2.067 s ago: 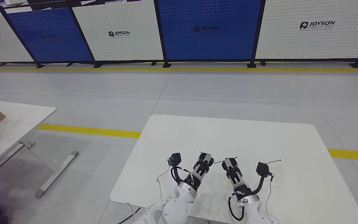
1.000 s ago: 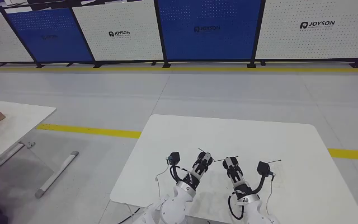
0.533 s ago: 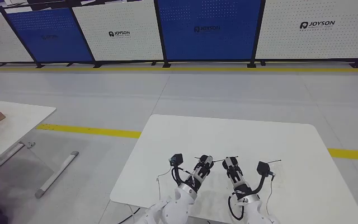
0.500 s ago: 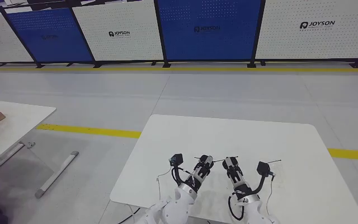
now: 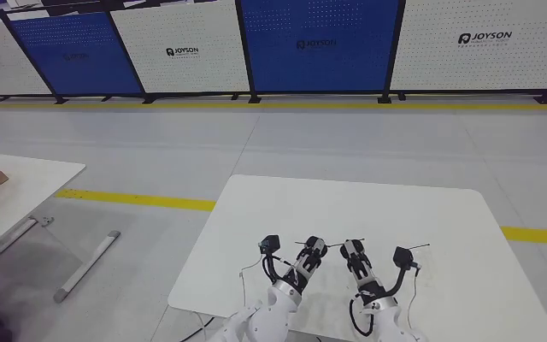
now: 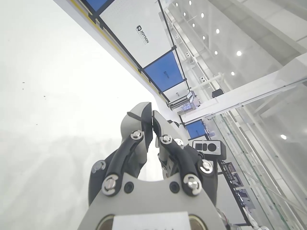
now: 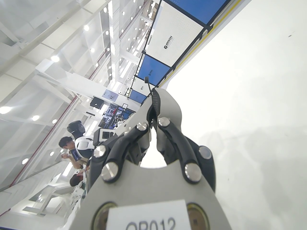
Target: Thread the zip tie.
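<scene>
1. My left gripper (image 6: 152,120) is pinched shut on the thin black plastic zip tie (image 6: 133,116); a short end pokes out beside the pads.
2. My right gripper (image 7: 153,94) clamps it too, its head end sticking out past the tips.
3. Both hang near each other over the white rectangular table (image 5: 359,205), near its front edge.

Blue and white pegboard panels (image 5: 316,43) line a grey floor (image 5: 256,145) striped yellow.
</scene>
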